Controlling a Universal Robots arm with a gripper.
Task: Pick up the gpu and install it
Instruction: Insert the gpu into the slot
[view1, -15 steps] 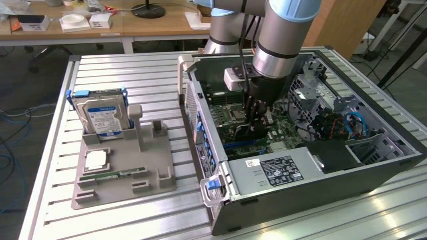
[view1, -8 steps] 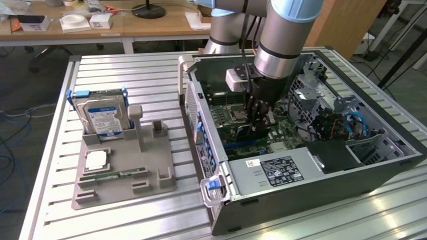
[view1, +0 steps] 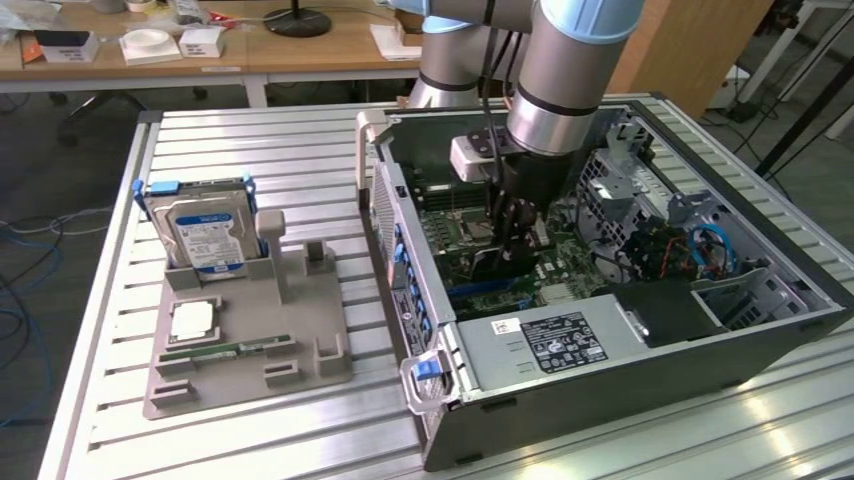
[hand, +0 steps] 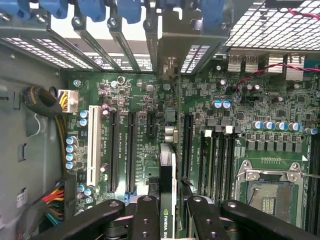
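Arm reaches down into the open computer case (view1: 601, 330), which lies on its side on the slatted tabletop (view1: 267, 440), toward the exterior view's right. Gripper (view1: 514, 235) sits low over the motherboard (hand: 250, 100), jaws pinching the gpu (hand: 167, 200) edge-on between them; wrist view shows the card's thin black edge with a green logo, running away from the gripper toward the rear slot brackets (hand: 115, 30).

Card hangs over the bank of long black expansion slots (hand: 122, 145), close to the board; whether it is seated, cannot tell.

Around it: white slot (hand: 92, 145) and a yellow-and-black cable bundle (hand: 50, 110) to one side, memory slots (hand: 215, 160) and the bare CPU socket (hand: 267, 192) to the other. Blue retaining clips (hand: 95, 10) line the case rear above the brackets. Power supply (view1: 567, 345) lies just beside the gripper, nearer the tabletop's near edge.

Outside the case, at the exterior view's left, a grey parts holder (view1: 240, 350) carries an upright hard drive (view1: 200, 235) and a green memory stick (view1: 240, 349) standing on its long edge.
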